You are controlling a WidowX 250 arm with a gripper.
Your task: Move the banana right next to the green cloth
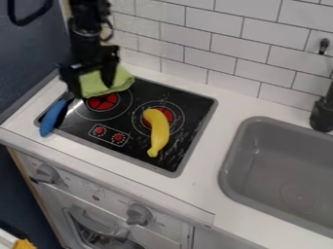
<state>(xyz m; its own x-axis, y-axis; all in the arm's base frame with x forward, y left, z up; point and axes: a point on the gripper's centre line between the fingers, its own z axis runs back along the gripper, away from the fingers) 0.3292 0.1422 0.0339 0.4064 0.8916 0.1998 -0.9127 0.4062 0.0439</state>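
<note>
Across red right burner [170, 115] of black stove [139, 153], banana [158, 131], narrow end toward front edge; well apart from green cloth [98, 86], bunched at stove's back left corner, beside left burner [102, 101]; tool [93, 91] above cloth, hanging down, fingers spread wide, cloth visible between them, cannot tell whether they touch it; blue handle [52, 118] at stove's left edge; grey sink [235, 151] to right, sunk in white surface [214, 131]; black faucet [323, 114] at sink's back; white tiles [214, 41] behind.
</note>
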